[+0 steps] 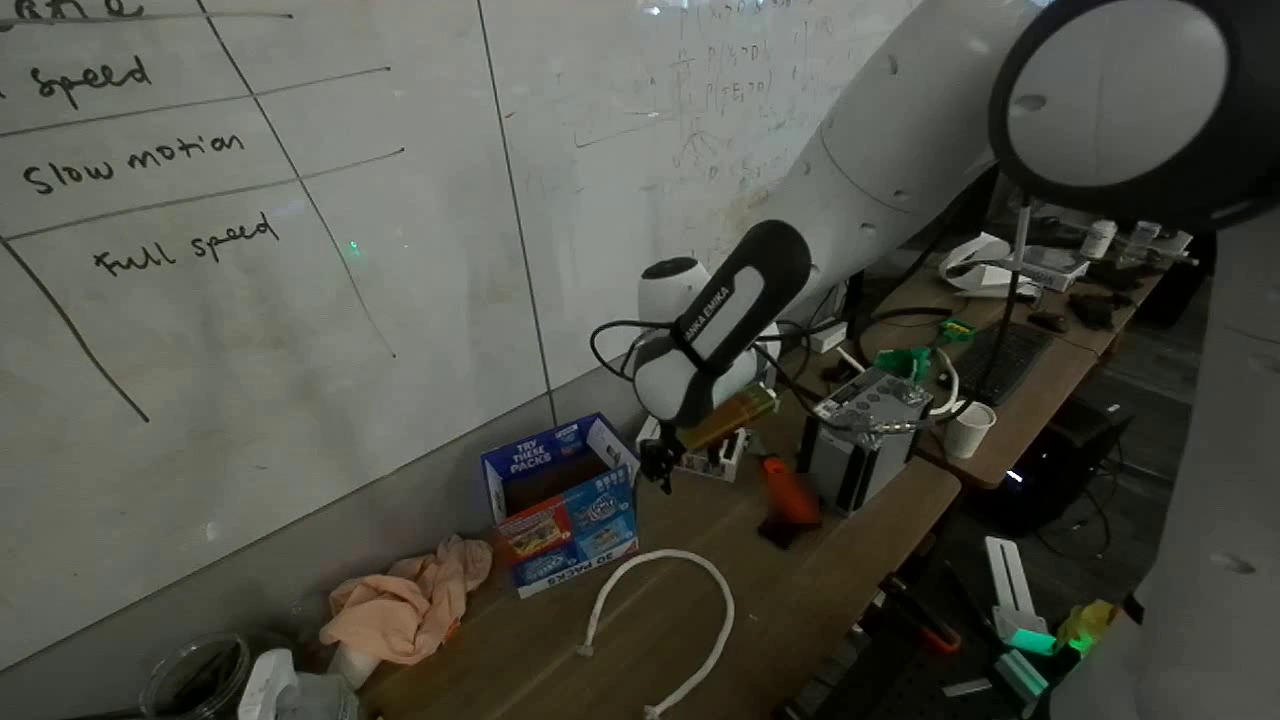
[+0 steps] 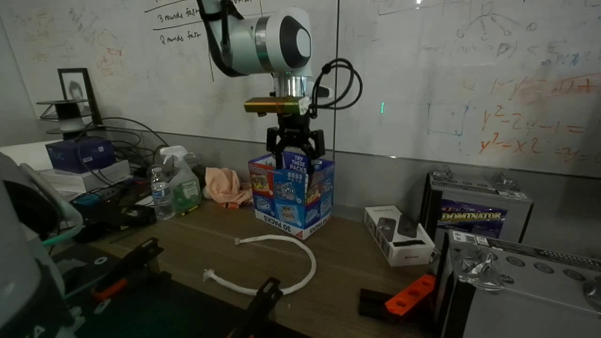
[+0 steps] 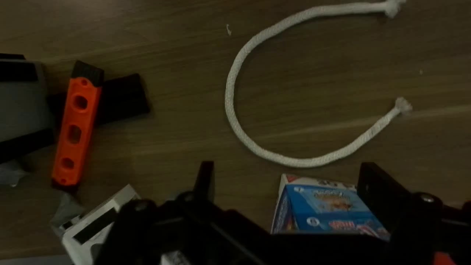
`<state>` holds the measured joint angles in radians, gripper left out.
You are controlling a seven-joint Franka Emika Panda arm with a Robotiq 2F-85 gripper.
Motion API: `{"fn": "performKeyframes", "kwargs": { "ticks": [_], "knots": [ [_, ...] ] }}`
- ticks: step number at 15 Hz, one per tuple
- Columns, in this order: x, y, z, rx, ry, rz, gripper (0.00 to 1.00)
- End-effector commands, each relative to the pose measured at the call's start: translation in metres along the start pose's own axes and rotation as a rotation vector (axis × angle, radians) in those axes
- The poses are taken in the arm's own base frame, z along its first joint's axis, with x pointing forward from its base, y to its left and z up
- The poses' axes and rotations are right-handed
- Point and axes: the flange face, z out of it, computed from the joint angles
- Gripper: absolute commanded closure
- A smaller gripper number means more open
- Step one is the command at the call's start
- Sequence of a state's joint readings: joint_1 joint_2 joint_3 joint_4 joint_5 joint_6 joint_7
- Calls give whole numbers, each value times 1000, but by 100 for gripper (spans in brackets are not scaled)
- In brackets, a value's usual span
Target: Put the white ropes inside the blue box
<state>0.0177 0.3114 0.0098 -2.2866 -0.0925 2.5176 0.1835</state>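
Observation:
One white rope lies in an open C-shaped loop on the wooden table, in both exterior views [image 1: 731,600] [image 2: 313,267] and in the wrist view [image 3: 230,88]. The open-topped blue box with snack prints stands by the whiteboard wall, in both exterior views [image 1: 600,515] [image 2: 287,197]. Its outer wall shows in the wrist view [image 3: 327,206]. My gripper [image 2: 295,166] is open with nothing between its fingers. It hovers close to the box's rim, also in an exterior view [image 1: 660,475]. In the wrist view the fingers [image 3: 287,167] are spread, with the rope just ahead of them.
A peach cloth [image 1: 405,605] lies beside the box. A white carton [image 2: 399,237], an orange tool [image 2: 411,295] and grey metal units [image 2: 521,291] stand on the far side. A spray bottle [image 2: 184,183] and a water bottle [image 2: 163,197] stand near the cloth.

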Motion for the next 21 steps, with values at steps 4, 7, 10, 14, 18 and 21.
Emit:
{"fn": "performKeyframes", "kwargs": {
  "ticks": [4, 7, 10, 14, 18, 21],
  "knots": [
    [-8, 17, 82, 146, -81, -210, 0],
    [-6, 23, 113, 169, -69, -225, 0],
    [-2, 28, 139, 160, -26, -210, 0],
    [4, 36, 167, 111, 56, -170, 0],
    [7, 48, 199, 47, 98, -151, 0],
    [6, 55, 223, 24, 101, -127, 0]
  ]
}}
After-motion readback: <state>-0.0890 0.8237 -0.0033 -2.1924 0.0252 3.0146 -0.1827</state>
